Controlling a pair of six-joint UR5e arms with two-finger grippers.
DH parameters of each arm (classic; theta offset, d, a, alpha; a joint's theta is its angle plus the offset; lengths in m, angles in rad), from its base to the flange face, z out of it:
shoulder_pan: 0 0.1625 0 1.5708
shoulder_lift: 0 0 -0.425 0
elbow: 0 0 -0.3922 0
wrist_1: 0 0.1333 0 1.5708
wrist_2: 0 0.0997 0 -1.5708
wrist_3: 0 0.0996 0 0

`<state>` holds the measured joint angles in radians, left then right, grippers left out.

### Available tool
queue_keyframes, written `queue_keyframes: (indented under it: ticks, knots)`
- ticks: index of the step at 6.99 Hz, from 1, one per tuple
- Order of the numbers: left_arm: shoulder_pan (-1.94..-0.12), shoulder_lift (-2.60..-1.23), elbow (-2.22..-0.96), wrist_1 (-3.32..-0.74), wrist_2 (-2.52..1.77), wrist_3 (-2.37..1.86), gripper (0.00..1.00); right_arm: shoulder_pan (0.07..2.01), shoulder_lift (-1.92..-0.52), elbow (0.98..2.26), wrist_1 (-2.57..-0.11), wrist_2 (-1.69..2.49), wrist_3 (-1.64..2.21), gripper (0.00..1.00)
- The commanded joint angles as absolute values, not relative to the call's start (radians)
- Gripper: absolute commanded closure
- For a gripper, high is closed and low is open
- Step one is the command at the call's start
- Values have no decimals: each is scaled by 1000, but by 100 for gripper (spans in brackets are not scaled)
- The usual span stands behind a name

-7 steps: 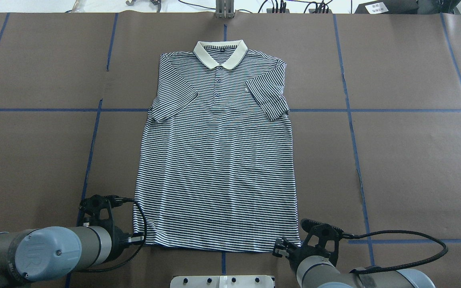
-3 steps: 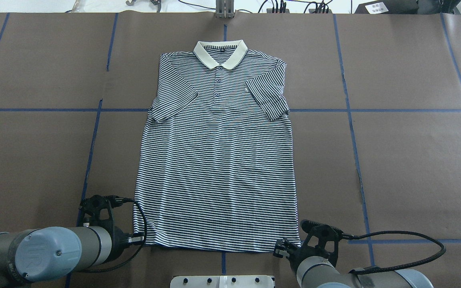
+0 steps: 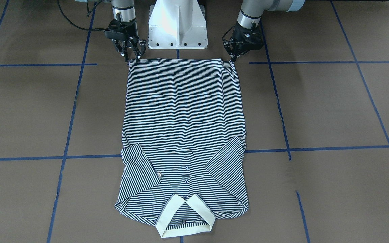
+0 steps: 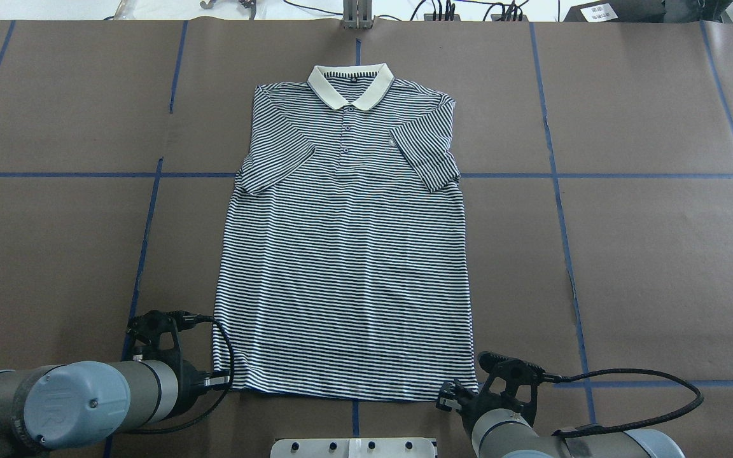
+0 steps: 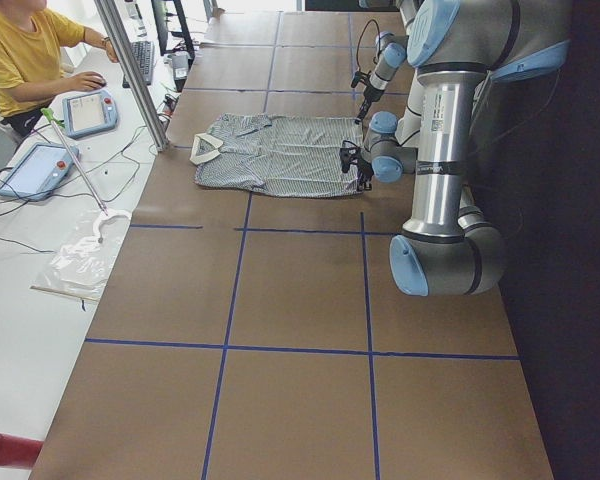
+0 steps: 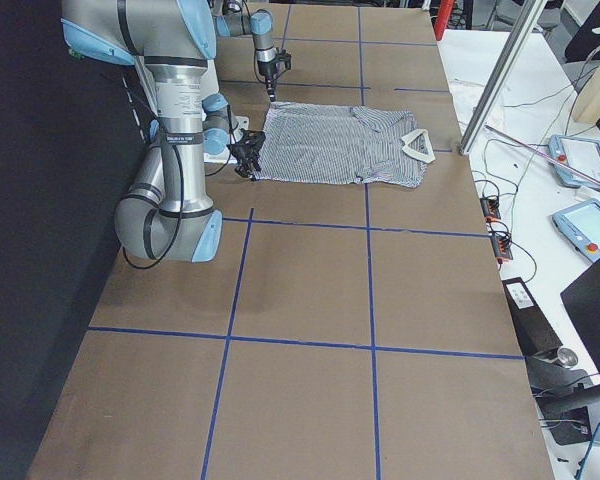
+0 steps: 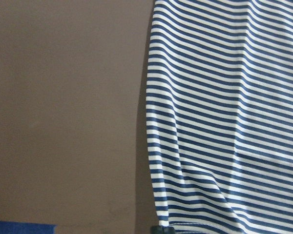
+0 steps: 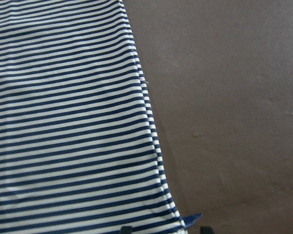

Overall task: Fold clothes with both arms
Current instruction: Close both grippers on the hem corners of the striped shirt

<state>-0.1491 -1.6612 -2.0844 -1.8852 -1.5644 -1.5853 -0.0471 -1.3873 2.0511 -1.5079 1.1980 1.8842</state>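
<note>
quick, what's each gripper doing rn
left gripper: looks closed on polo shirt hem corner
right gripper: open, straddling the other hem corner

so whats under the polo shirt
The polo shirt lies flat on the brown table. A blue tape line runs in under both sides of it; whatever else lies beneath the fabric is covered.

The polo shirt lies flat mid-counter, collar toward the far edge, hem along the robot's edge. The left arm has its jaws at the hem's left corner, and the right arm at its right corner, seemingly touching.
</note>
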Motion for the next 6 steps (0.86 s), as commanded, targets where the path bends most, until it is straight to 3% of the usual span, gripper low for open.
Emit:
queue_keyframes:
  ticks: [1, 2, 3, 4, 6]
  knots:
    - [-149, -1663, -2085, -1885, -1563, -1585, 100, -48, -1387, 2048, -1508, 1198, 1884, 44]
    - [-149, -1663, -2085, -1885, -1563, -1585, 100, -48, -1381, 2049, -1508, 1197, 1885, 55]
    - [-149, -1663, -2085, -1885, -1563, -1585, 100, -48, -1378, 2049, -1508, 1197, 1896, 83]
    - [-149, -1663, -2085, -1885, -1563, -1586, 100, -48, -1381, 2051, -1508, 1195, 1935, 100]
    - [-149, -1666, -2085, -1885, -1563, -1586, 100, -43, -1373, 2069, -1508, 1189, 1940, 100]
